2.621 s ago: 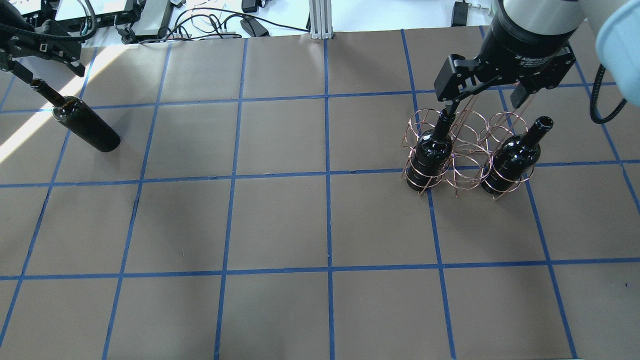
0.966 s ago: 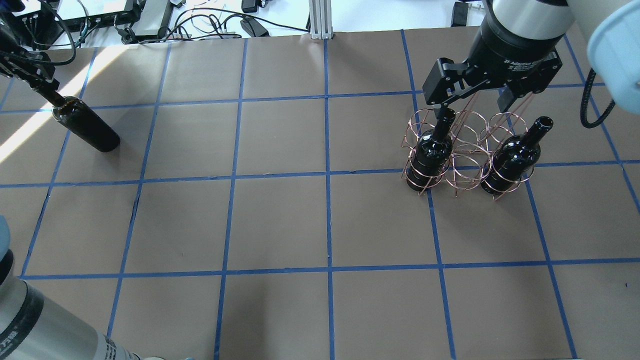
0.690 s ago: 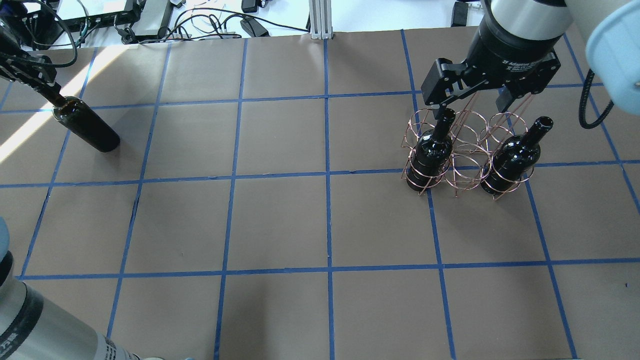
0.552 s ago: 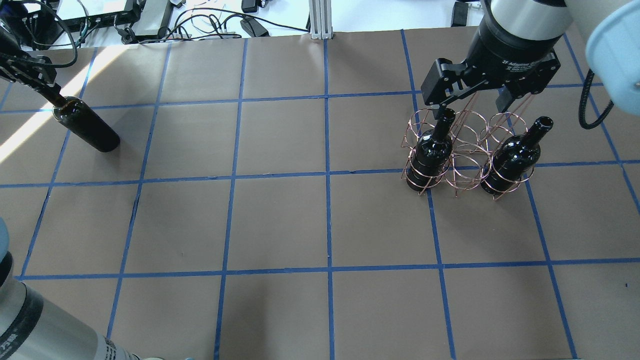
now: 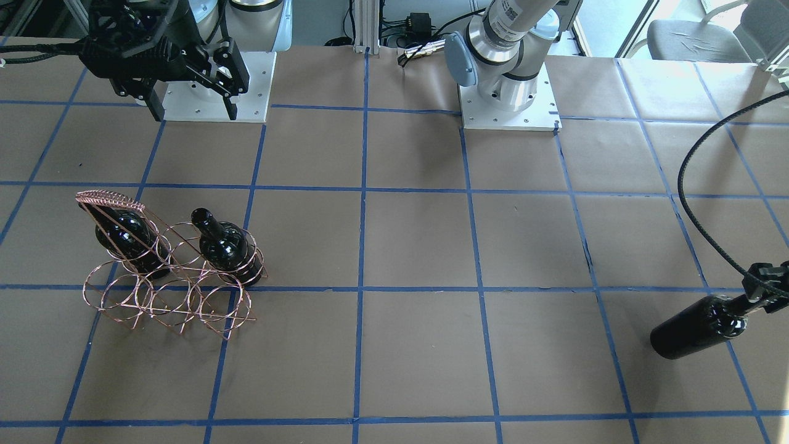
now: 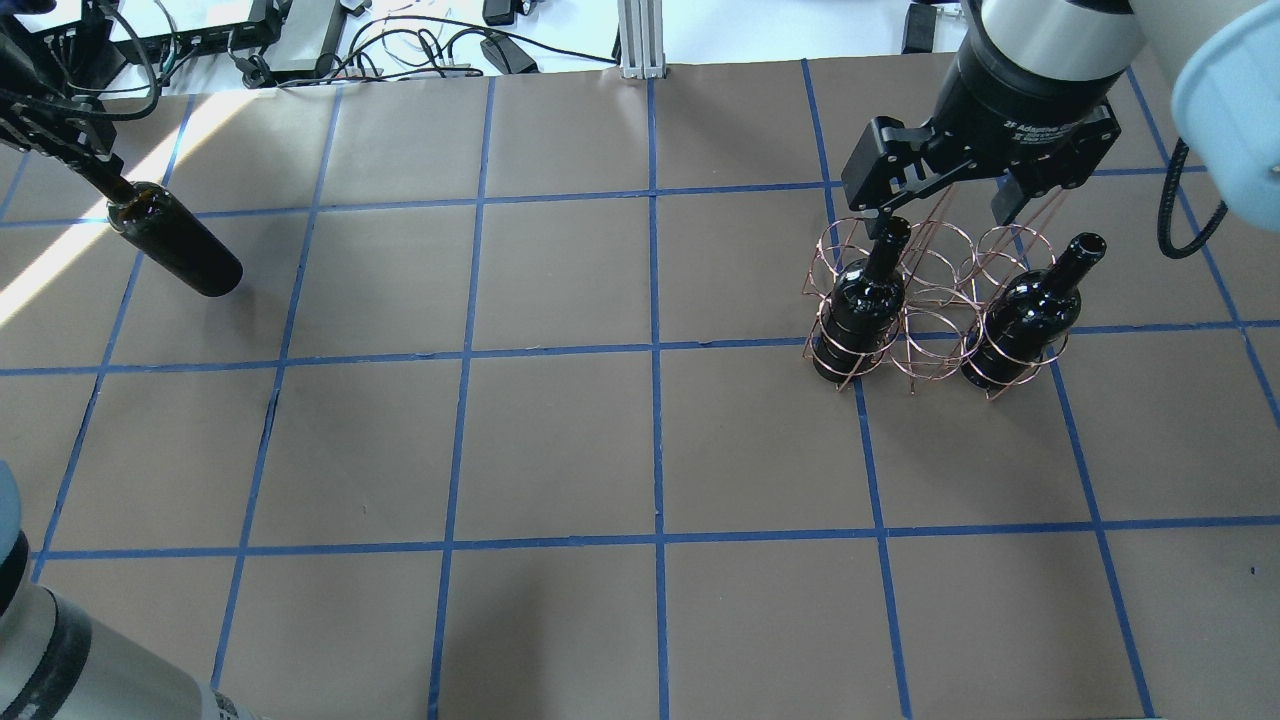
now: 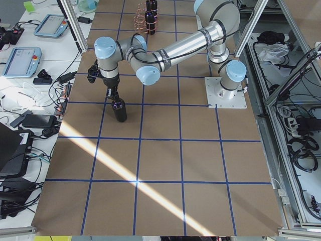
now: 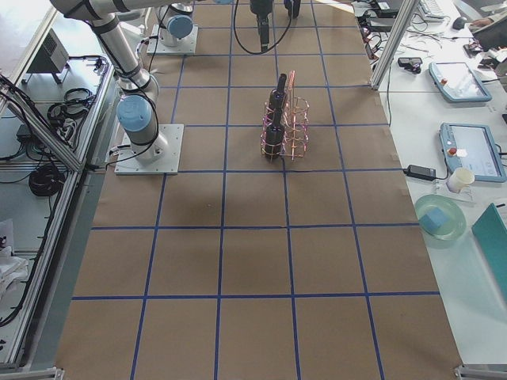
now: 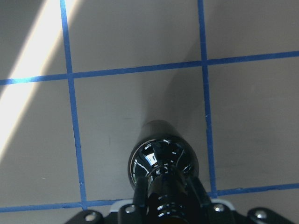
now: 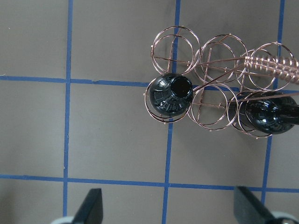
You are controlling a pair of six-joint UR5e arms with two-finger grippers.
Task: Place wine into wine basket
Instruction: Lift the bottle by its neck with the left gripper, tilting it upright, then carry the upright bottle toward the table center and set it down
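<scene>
A glossy black wine bottle is at the table's far left, held upright by its neck in my shut left gripper. It also shows in the front view, the left side view and the left wrist view. The copper wire wine basket stands on the right and holds two black bottles in its near row, with an unfilled ring between them. My right gripper hangs open and empty above the basket's left bottle.
The table is brown paper with a blue tape grid. Cables and electronics lie beyond the far edge. The arm bases stand at the robot's side of the table.
My left gripper came down onto the lone bottle's neck and closed on it; the bottle has since shifted slightly, as if just lifted. My right gripper moved a little toward the basket's left bottle.
</scene>
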